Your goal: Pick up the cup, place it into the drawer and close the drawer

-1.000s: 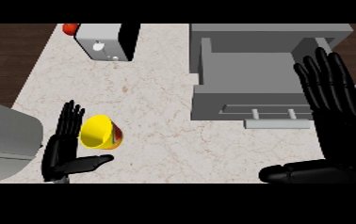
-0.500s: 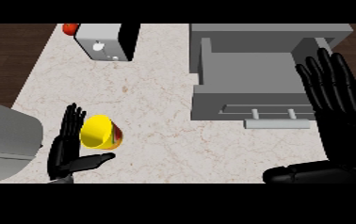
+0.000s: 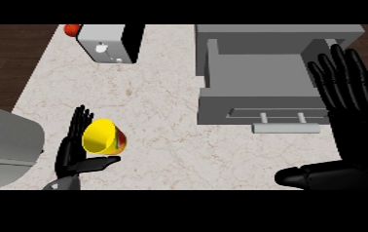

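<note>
The cup (image 3: 102,137) stands upright on the tabletop (image 3: 158,104) at the lower left, its yellow mouth facing up. The left hand (image 3: 74,150) stands just beside it with fingers straight behind the cup and the thumb stretched out beneath it, so it brackets the cup without closing on it. Whether the fingers actually touch the cup wall is hard to tell from this angle.

The drawer (image 3: 262,87) stands pulled open at the right, well apart from the cup, its handle (image 3: 285,127) facing the near edge. The right hand (image 3: 343,87) rests open by the drawer's right side, fingers straight and up.

The step in hand looks like the grasp. To do it well, the left hand should probably curl fingers and thumb round the cup's body, not its rim, and have the hold settled before lifting. An upright cup may tip over from a one-sided push, so both sides should close together.
</note>
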Robot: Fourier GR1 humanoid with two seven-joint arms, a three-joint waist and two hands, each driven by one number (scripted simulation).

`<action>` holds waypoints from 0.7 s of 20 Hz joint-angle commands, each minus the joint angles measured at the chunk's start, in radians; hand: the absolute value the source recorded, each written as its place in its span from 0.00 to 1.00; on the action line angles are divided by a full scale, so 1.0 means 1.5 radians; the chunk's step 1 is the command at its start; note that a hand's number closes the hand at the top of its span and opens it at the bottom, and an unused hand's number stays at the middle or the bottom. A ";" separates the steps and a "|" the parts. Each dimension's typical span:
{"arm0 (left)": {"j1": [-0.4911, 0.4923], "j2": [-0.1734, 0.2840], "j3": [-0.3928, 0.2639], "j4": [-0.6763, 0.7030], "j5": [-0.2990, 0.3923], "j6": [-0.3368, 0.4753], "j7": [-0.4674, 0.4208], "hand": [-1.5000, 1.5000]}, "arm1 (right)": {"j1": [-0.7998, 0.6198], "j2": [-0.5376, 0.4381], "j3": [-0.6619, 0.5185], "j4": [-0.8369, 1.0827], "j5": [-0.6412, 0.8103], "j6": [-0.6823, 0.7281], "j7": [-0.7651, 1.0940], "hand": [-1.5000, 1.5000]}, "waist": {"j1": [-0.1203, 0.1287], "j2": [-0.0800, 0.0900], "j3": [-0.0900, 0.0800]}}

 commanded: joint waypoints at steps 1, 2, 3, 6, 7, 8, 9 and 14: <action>-0.035 0.018 0.009 0.087 0.002 -0.026 -0.062 0.00 | 0.004 0.011 0.013 -0.006 0.011 -0.007 -0.008 0.00 | 0.000 0.000 0.000; 0.000 -0.011 -0.011 -0.005 0.008 -0.009 -0.005 0.00 | 0.049 0.054 0.077 -0.028 0.065 -0.035 -0.021 0.00 | 0.001 -0.001 0.000; -0.025 0.003 0.008 0.060 0.021 -0.026 -0.043 0.00 | 0.012 0.009 0.015 -0.024 0.013 -0.010 0.010 0.00 | 0.000 0.000 0.000; -0.059 -0.004 0.007 0.126 0.016 -0.027 -0.069 0.00 | 0.016 0.021 0.038 -0.022 0.030 -0.016 0.006 0.00 | -0.001 0.000 0.000; -0.071 0.031 0.030 0.157 0.032 -0.065 -0.071 0.00 | -0.030 -0.007 -0.013 0.006 -0.007 -0.010 0.032 0.00 | -0.001 0.001 0.000; -0.079 0.006 0.018 0.148 0.025 -0.037 -0.073 0.00 | 0.007 0.007 0.024 -0.073 0.004 -0.020 0.067 0.00 | -0.002 0.000 0.000; -0.059 0.003 0.010 0.102 0.032 -0.032 -0.058 0.00 | -0.023 0.006 0.004 0.001 0.004 -0.013 0.010 0.00 | 0.001 0.000 0.000; -0.072 0.014 0.013 0.150 0.049 -0.098 -0.064 0.00 | 0.029 0.003 0.015 -0.012 0.015 0.009 -0.001 0.00 | 0.000 0.000 0.000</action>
